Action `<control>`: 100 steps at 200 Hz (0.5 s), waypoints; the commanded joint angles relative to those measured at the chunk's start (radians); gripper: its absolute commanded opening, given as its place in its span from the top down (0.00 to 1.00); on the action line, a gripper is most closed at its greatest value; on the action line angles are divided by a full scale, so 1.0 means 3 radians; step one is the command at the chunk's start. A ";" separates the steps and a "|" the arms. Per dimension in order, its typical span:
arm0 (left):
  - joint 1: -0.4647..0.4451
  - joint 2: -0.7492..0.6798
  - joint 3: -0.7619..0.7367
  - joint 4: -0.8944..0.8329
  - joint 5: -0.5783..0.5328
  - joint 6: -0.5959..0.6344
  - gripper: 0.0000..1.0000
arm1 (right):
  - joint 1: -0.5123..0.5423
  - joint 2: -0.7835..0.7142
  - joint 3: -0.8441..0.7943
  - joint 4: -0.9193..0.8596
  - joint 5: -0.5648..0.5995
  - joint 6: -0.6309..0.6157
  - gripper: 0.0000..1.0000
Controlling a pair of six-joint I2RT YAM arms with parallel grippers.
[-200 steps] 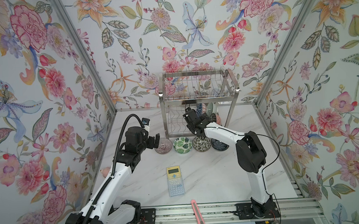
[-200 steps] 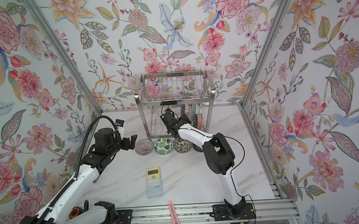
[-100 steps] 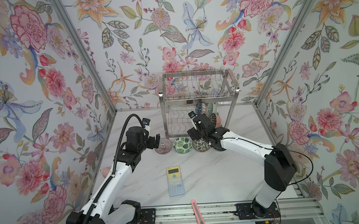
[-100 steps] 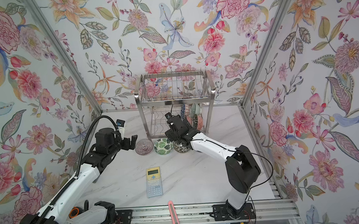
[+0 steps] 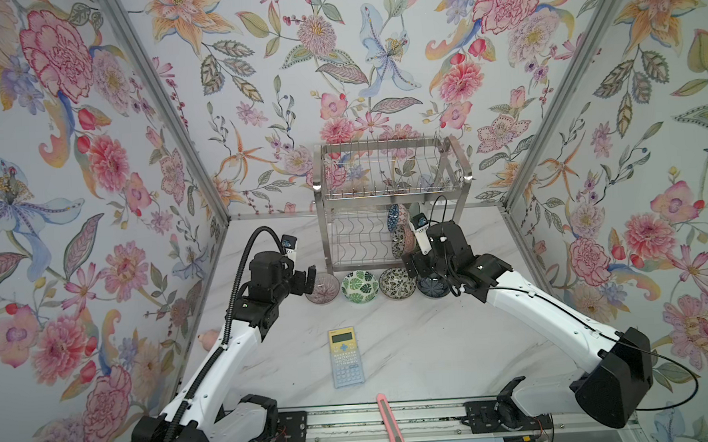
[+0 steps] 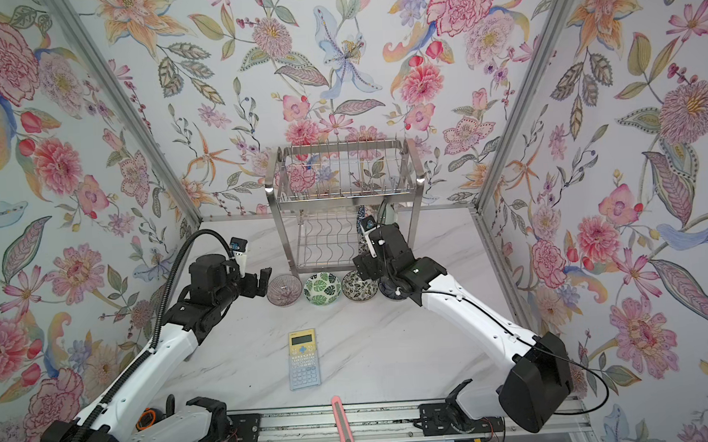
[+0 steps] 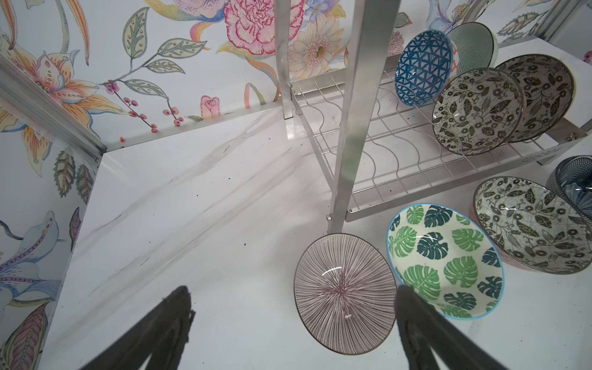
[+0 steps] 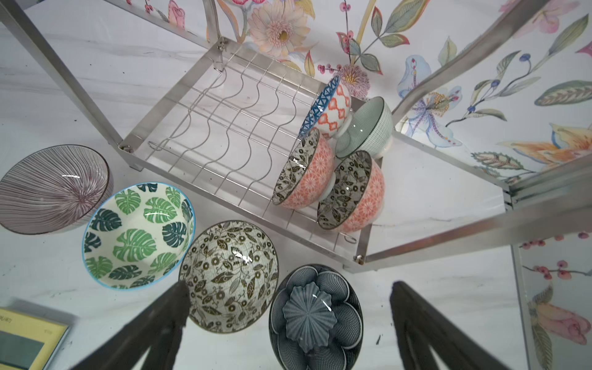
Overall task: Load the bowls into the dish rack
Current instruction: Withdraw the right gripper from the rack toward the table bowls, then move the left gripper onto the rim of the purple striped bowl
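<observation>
The dish rack [image 5: 392, 195] [image 6: 345, 197] stands at the back. On its lower tier lean a blue triangle bowl [image 7: 423, 67], a pale celadon bowl [image 7: 474, 48] and two black-white floral bowls [image 8: 304, 173]. In front of the rack, a row of bowls sits on the table: pinkish striped [image 5: 322, 288], green leaf [image 5: 360, 287], black-white floral [image 5: 397, 283] and dark blue [image 8: 315, 317]. My left gripper [image 5: 305, 279] [image 7: 293, 293] is open beside the pinkish bowl [image 7: 344, 294], holding nothing. My right gripper [image 5: 419, 268] [image 8: 290, 288] is open above the dark blue bowl, also holding nothing.
A yellow and blue calculator [image 5: 345, 357] lies mid-table. A pink box cutter [image 5: 390, 422] rests on the front rail. A small pink object [image 5: 209, 340] sits by the left wall. The rack's upright legs [image 7: 352, 128] stand close to the row of bowls.
My right arm has pulled back from the rack's lower tier and swung right. Its open gripper now hangs over the dark blue bowl. The left arm has not moved.
</observation>
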 commanded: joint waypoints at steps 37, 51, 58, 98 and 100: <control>-0.0203 0.0153 0.0159 -0.0317 -0.0238 -0.0099 0.01 | -0.0216 -0.0199 -0.0409 -0.0148 -0.0206 0.0156 0.01; -0.0229 0.0121 0.0137 -0.0353 -0.0249 -0.0187 0.01 | -0.0222 -0.0199 -0.0436 -0.0122 -0.0219 0.0156 0.01; -0.0248 0.0098 0.0122 -0.0364 -0.0252 -0.0238 0.00 | -0.0235 -0.0191 -0.0441 -0.0104 -0.0234 0.0159 0.01; -0.0344 0.0022 -0.0074 -0.0283 -0.0380 -0.0531 0.01 | -0.0310 -0.0237 -0.0477 0.0014 -0.0372 0.0215 0.01; -0.0348 0.0023 -0.0088 -0.0274 -0.0380 -0.0540 0.01 | -0.0316 -0.0242 -0.0477 0.0013 -0.0375 0.0217 0.01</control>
